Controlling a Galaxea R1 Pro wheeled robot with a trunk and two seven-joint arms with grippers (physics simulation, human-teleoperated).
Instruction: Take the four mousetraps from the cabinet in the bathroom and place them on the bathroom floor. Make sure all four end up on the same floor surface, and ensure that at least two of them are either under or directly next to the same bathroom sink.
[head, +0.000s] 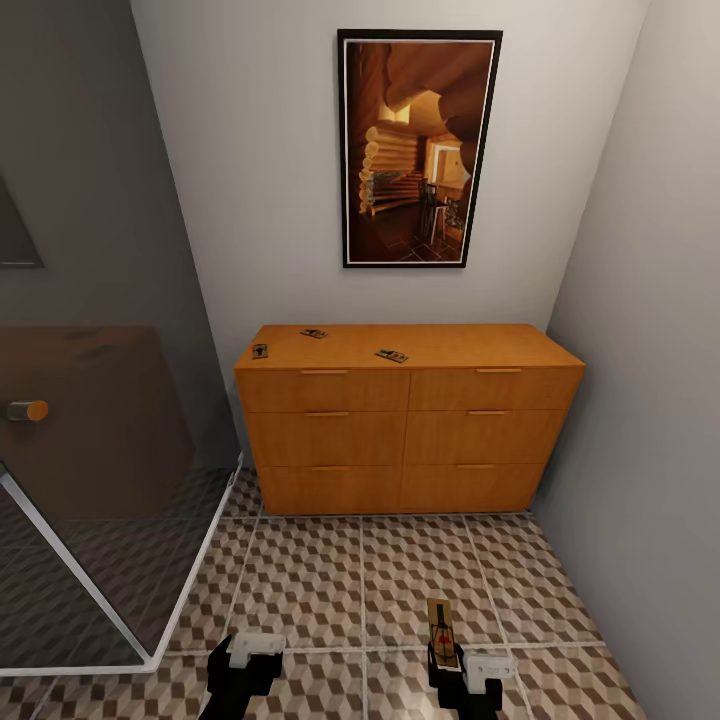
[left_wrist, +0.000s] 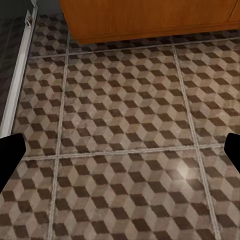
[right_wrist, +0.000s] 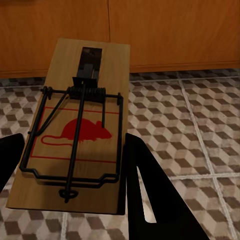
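One mousetrap (right_wrist: 80, 130), a tan wooden board with dark wire and a red mouse print, sits pinched in the right gripper (head: 452, 660) low over the cube-patterned floor (head: 330, 580); three mousetraps (head: 391, 355) lie atop the orange-brown cabinet (head: 410, 430). The left gripper (head: 245, 665) hangs spread, empty.

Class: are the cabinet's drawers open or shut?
Shut. On the cabinet, all six drawer fronts sit flush in the head view, none pulled out; three mousetraps lie on top.

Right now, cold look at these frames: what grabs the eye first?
The mousetrap with its red mouse print, held in the right claw above the cube-patterned bathroom floor. Next, the orange-brown cabinet against the back wall, with three more traps lying on its top. The left claw hangs open and empty above the tiles.
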